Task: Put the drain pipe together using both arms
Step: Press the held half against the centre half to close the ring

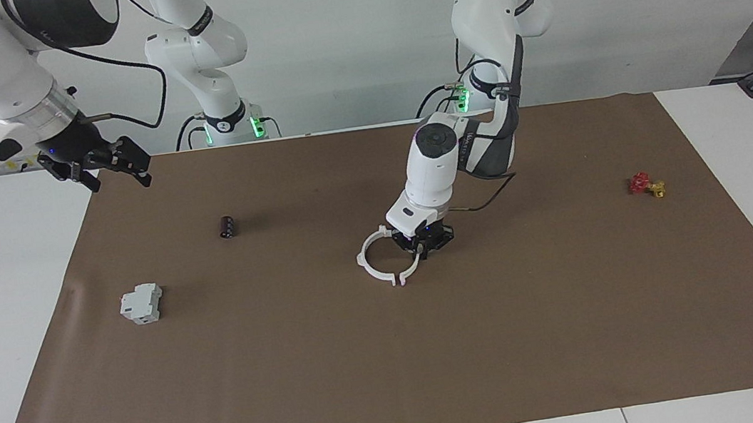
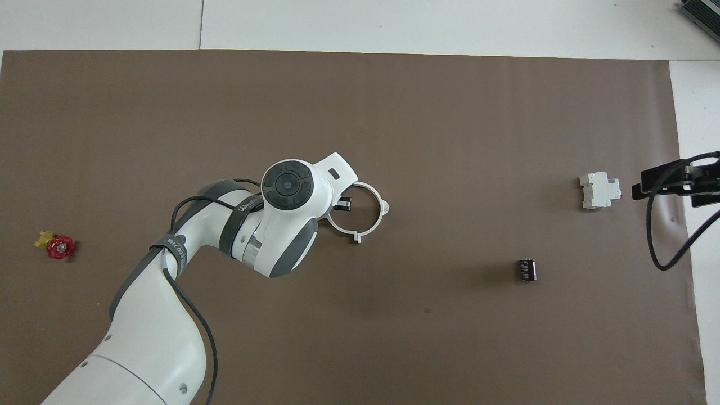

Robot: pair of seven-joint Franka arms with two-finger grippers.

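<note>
Facing view: we see the left gripper (image 1: 423, 242) low at the white ring clamp (image 1: 382, 261) mid-surface, fingers closed on its rim, probably steadying it for joining, while the right gripper (image 1: 104, 166) waits spread wide over the mat's edge.

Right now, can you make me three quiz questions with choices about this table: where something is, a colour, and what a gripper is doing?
1. The left gripper is at:
A. the ring
B. the grey block
C. the valve

2. The valve's wheel is:
A. blue
B. red
C. green

3. The right gripper is:
A. gripping the dark cylinder
B. pressing on the mat
C. open in the air, empty

Answers:
1 A, its fingers are down on the ring's rim.
2 B, the wheel is red beside a yellow part.
3 C, its fingers are spread above the mat's edge with nothing between them.
</note>
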